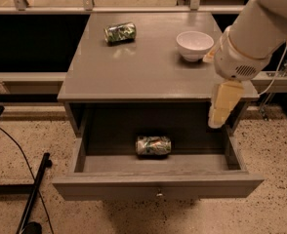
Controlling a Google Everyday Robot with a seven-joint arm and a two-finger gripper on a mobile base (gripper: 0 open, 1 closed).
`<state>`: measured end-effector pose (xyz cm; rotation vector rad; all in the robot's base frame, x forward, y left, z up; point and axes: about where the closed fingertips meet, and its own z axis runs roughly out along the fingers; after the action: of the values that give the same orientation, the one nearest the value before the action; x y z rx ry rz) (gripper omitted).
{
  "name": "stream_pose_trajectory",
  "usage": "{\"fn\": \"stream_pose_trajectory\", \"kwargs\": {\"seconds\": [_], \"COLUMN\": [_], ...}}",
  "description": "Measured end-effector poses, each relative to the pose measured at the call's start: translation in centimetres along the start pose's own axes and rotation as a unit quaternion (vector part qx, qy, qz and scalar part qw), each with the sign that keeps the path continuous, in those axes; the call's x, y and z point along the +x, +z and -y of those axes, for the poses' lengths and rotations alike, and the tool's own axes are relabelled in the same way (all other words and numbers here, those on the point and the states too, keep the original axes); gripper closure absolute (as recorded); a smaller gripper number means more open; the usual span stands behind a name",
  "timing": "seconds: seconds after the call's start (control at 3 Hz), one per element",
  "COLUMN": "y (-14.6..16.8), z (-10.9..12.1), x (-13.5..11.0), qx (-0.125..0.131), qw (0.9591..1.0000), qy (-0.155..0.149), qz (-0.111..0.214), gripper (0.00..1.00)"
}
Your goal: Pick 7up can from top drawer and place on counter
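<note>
The claw (215,121) is seen hanging tip-down at the right of the view. It is just off the front-right corner of the bench (133,67) and over the right end of the top drawer (158,186). Whether it is wide or narrow cannot be told from this angle. It is carried by a white arm (253,38), which runs up & to the right of it and out of view.

The top drawer is pulled out. The 7up can (153,146) is found lying on its side on the drawer floor, below & to the left of the claw, well apart from it, approx. mid-width. A small metal knob (159,194) is set at the centre of the front panel, lower-left of the claw.

On the bench, a white bowl (194,45) is placed upright, above & slightly left of the claw, near the arm. A darker green can (120,32) is laid on its side far up-left of the claw, towards the back of the bench. Speckled floor (275,150) is seen to the claw's right, and a black stand (33,189) far to its lower left.
</note>
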<state>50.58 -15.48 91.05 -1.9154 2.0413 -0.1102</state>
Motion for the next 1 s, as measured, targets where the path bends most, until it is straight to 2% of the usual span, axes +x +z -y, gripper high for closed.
{"fn": "stream_pose_trajectory", "kwargs": {"seconds": [0.33,0.67,1.0], "y": [4.1,8.4,12.5], "z": [-1.8,-3.3,-3.7], "x": [0.3,-0.8,-1.7], "qx": [-0.01,-0.018,-0.023], "qw": [0.9998,0.9983,0.996], "qy": [-0.017,-0.055,-0.084], "qz": [0.001,0.008,0.018], "gripper": [0.16,0.31,0.3]}}
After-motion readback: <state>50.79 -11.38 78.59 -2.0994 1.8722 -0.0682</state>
